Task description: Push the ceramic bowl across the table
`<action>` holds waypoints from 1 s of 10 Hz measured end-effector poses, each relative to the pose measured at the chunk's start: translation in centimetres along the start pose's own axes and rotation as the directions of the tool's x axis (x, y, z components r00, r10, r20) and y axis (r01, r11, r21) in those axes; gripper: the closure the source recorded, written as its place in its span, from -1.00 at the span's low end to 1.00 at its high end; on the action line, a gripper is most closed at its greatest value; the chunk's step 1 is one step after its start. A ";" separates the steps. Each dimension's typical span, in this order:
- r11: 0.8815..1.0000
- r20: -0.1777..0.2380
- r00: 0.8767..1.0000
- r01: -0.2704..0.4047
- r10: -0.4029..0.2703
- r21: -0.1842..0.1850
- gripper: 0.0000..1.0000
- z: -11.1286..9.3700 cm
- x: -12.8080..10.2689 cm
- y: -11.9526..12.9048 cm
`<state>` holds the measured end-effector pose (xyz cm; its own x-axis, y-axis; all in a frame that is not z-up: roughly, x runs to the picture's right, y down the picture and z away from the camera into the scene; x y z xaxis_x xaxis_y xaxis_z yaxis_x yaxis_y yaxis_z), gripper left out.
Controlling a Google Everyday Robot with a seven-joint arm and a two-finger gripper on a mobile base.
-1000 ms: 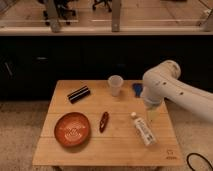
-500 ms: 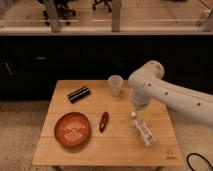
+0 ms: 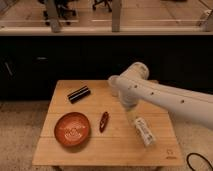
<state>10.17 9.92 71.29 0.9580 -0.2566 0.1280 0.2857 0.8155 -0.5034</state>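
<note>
Camera view: your hand (image 3: 128,104) hangs released over the counter (image 3: 60,150), well right of the ceramic bowl (image 3: 72,129). You're moving left, well above the counter.

The wooden table (image 3: 120,146) carries a bowl (image 3: 72,129) near its front left corner, a red pod (image 3: 104,121) just beside it, a black bar (image 3: 79,94) near the far left corner and a white tube (image 3: 144,131) toward the right edge. The open gripper (image 3: 130,106) is above the middle.
</note>
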 end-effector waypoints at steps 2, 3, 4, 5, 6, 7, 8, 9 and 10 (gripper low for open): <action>0.999 0.009 0.999 0.041 -0.041 0.002 -0.60 0.5 -2.2 -0.5; 0.999 0.013 0.999 0.053 -0.053 0.002 -0.60 0.7 -2.5 -0.5; 0.997 0.017 0.997 0.071 -0.071 0.001 -0.60 1.1 -3.0 -0.6; 0.996 0.024 0.995 0.093 -0.093 0.002 -0.60 1.4 -4.1 -0.8; 0.994 0.032 0.993 0.112 -0.113 0.004 -0.60 1.6 -5.2 -1.1; 0.992 0.034 0.992 0.123 -0.123 0.004 -0.60 2.0 -5.6 -1.1; 0.991 0.038 0.990 0.135 -0.136 0.006 -0.60 2.4 -6.0 -1.1; 0.988 0.045 0.987 0.155 -0.155 0.008 -0.60 2.8 -6.7 -1.2; 0.985 0.051 0.984 0.170 -0.170 0.010 -0.60 3.2 -7.1 -1.2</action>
<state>3.08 12.39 73.72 0.8954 -0.3649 0.2553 0.4446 0.7650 -0.4659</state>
